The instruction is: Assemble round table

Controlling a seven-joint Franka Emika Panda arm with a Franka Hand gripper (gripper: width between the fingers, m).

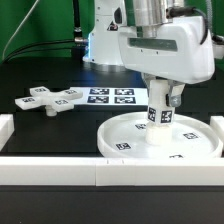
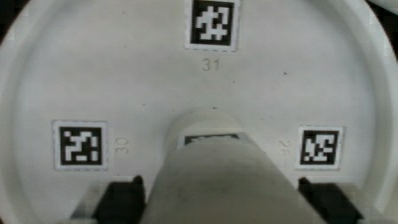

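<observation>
- exterior view: the gripper (image 1: 161, 100) points straight down over the round disc (image 1: 118, 137), which lies flat on the black table, rim up, near the front border bar (image 1: 60, 170).
- exterior view: the cylinder leg (image 1: 160, 118) stands upright between the jaws. its long axis is vertical and in line with the gripper, and its lower end meets the disc at about the middle.
- exterior view: the jaws look clenched on the upper part of the leg. whether the leg is already seated in the disc's socket cannot be told from here.
- exterior view: the cross-shaped base (image 1: 50, 98) lies flat, well apart toward the exterior view's left, with the marker board (image 1: 110, 96) between it and the arm.
- wrist view: looking down along the leg (image 2: 222, 165), its white body fills the gap between the two dark fingers (image 2: 125, 197), so the grip reads as closed on the leg, with no slack showing.
- wrist view: the disc's surface (image 2: 107, 80) spreads beyond the leg's far end, with three square tags (image 2: 214, 22) around that spot. the leg's tip sits among them, close to the disc's centre.
- judgement: the next move turns on that shared vertical axis. the leg lies straight below the jaws and square to the disc, so any twist or press should keep it plumb over the centre.
</observation>
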